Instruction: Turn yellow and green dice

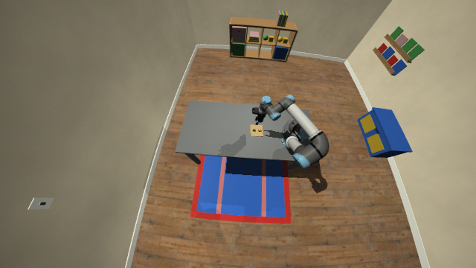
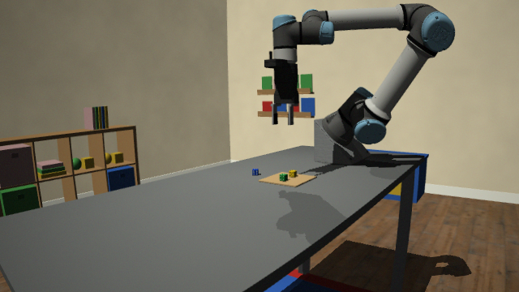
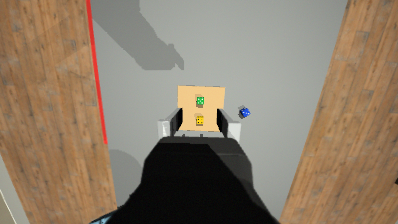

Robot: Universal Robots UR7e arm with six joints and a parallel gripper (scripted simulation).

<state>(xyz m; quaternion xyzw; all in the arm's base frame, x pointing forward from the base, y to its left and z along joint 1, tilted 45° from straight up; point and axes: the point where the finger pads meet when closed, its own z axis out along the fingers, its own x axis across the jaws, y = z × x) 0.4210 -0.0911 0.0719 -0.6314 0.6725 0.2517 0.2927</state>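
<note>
The tan mat [image 1: 256,134] [image 2: 295,184] [image 3: 187,92] lies flat on the table. The green die [image 1: 254,130] [image 2: 283,177] [image 3: 200,101] and the yellow die [image 1: 259,130] [image 2: 293,173] [image 3: 200,120] stand apart on the mat. The blue die [image 2: 255,172] [image 3: 245,112] lies on the table beside the mat, turned at an angle. The pips on top are too small to read surely. My gripper [image 2: 282,123] [image 3: 199,115] is open and empty, pointing down high above the table.
The grey table [image 1: 212,126] [image 2: 162,227] [image 3: 280,55] carries the arm's base block [image 2: 324,142] behind the mat. Arm shadows fall on the table near the mat. A shelf unit [image 1: 263,25] [image 2: 69,135] and a blue cabinet [image 1: 390,130] stand away from the table.
</note>
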